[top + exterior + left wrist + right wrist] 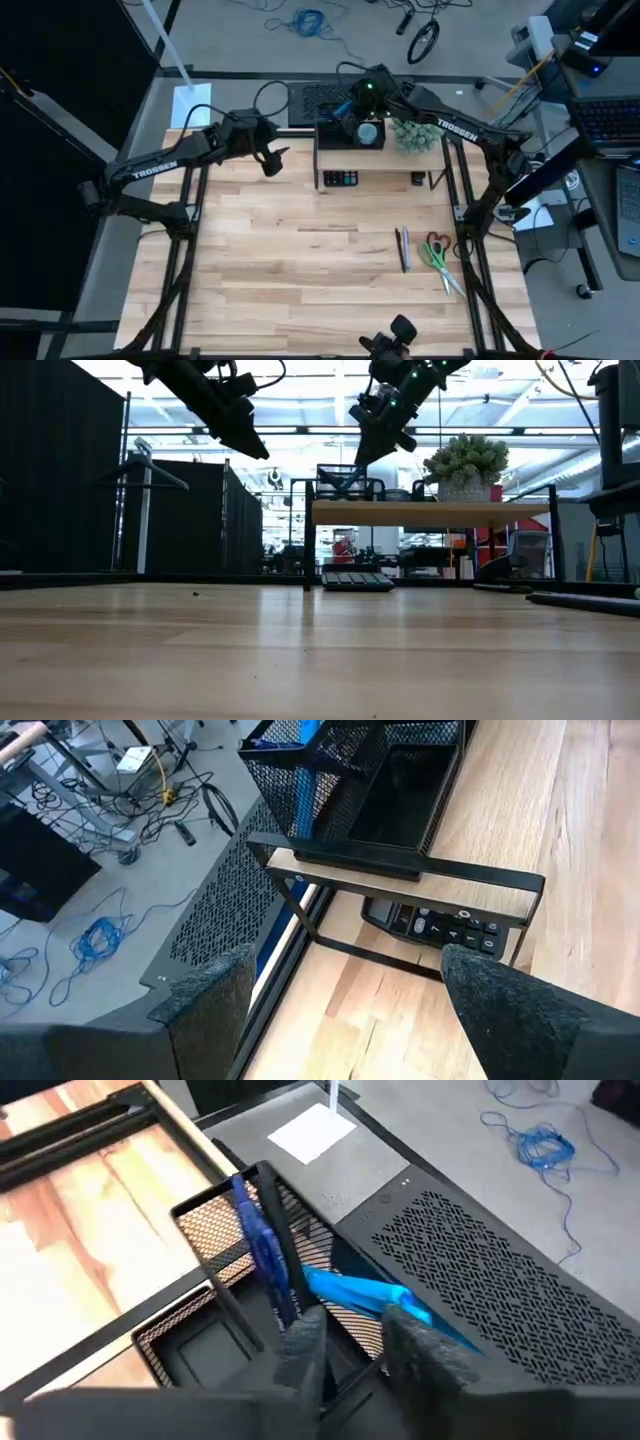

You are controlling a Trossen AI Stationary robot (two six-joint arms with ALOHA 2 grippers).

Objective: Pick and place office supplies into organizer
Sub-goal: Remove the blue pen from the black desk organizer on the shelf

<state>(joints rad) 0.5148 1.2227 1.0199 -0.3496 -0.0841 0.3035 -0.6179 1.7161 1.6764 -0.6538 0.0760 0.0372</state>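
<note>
The right gripper (350, 1335) is hovering over the black mesh organizer (215, 1285) on the wooden shelf riser (380, 160), its jaws apart and empty near a slim blue pen (365, 1295) tilted across a compartment. Another blue pen (258, 1245) is standing inside. Two pens (403, 248) and red-and-green scissors (438, 258) are lying on the table (290, 270). The left gripper (345, 985) is hanging spread and empty nearby.

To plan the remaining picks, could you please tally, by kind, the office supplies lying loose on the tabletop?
Pens: 2
Scissors: 1
Total: 3
</note>
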